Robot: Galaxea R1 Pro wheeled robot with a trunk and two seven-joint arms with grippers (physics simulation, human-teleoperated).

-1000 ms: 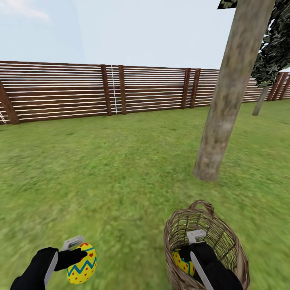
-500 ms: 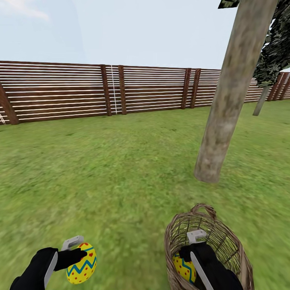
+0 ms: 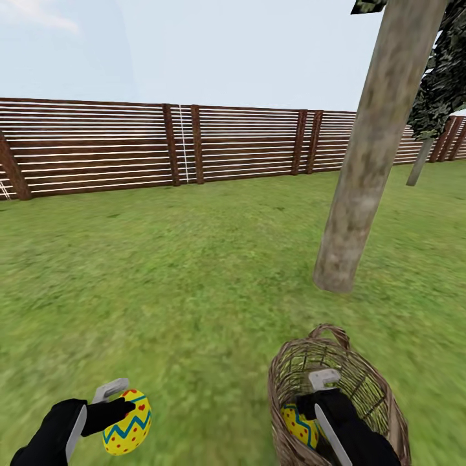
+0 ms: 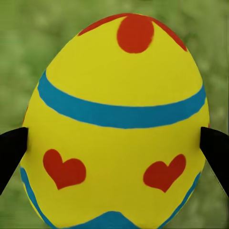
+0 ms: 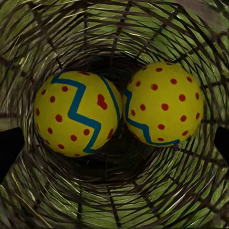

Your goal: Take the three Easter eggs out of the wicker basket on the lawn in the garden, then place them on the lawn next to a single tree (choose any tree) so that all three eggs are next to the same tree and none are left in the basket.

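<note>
Two Easter eggs (image 5: 76,112) (image 5: 164,102) lie touching at the bottom of the wicker basket (image 3: 362,382), which stands on the lawn (image 3: 194,272) near the tree (image 3: 362,168). Right tool (image 3: 321,396) reaches inside the basket, fingers spread wide of both eggs. Left tool (image 3: 123,408) pinches the third egg (image 4: 114,124) above the grass, fence (image 3: 97,145) behind

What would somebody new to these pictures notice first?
Probably the bright yellow egg with red hearts and a blue band, clamped in the left hand over the lawn. Next, the right hand reaching down into the wicker basket, where two more eggs lie side by side at the bottom. Just beyond the basket stands a pale tree trunk, with a slatted fence behind.
</note>
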